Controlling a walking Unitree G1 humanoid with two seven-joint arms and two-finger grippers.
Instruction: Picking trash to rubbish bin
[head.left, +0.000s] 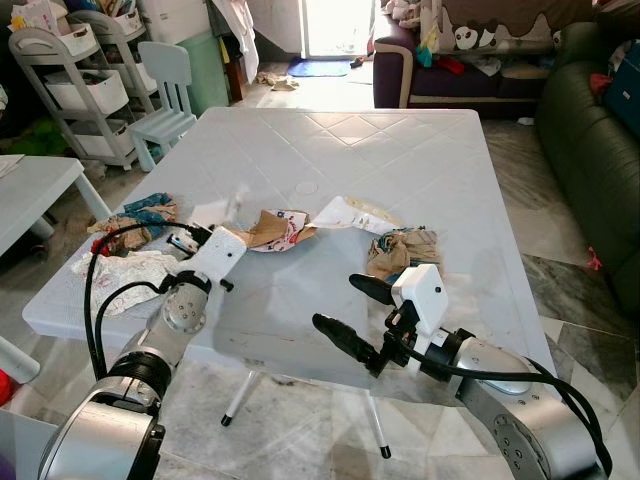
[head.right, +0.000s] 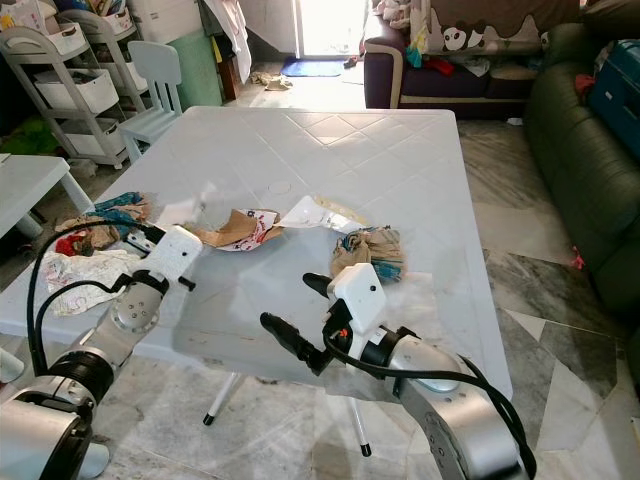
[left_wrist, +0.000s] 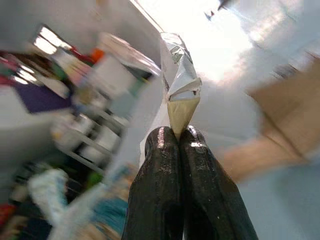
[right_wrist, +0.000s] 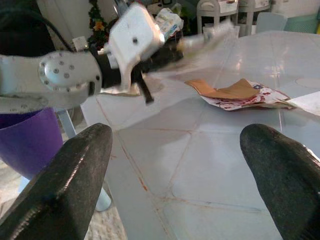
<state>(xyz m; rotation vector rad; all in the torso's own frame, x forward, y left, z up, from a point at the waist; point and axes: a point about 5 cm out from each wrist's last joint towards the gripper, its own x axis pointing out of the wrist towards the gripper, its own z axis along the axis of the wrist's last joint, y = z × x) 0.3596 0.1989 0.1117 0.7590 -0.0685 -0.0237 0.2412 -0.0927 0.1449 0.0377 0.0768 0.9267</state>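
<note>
On the left edge of the white plastic table (head.left: 400, 150) lies a heap of crumpled paper scraps (head.left: 130, 262), some white, some blue. Just beside it the left gripper (left_wrist: 178, 135) hangs over the table. In the left wrist view its two shiny black fingers (left_wrist: 160, 165) are pressed tight together on a crinkly silver wrapper (left_wrist: 179, 75) with a tan point at its lower end. The wrapper sticks up past the fingertips.

In the middle of the table lies a flat, torn brown card piece (head.left: 272, 228) with red and blue print. Next to it is a curled white paper (head.left: 350, 213). Further right sits a crumpled brown wad (head.left: 405, 247), near the front edge.

The right gripper (head.left: 350, 310) hovers over the front edge, below the wad. Its fingers (right_wrist: 75, 170) are spread wide with nothing between them. The far half of the table is bare and smooth. The right wrist view shows a purple bin (right_wrist: 27, 142) down beside the table, under the left arm.
</note>
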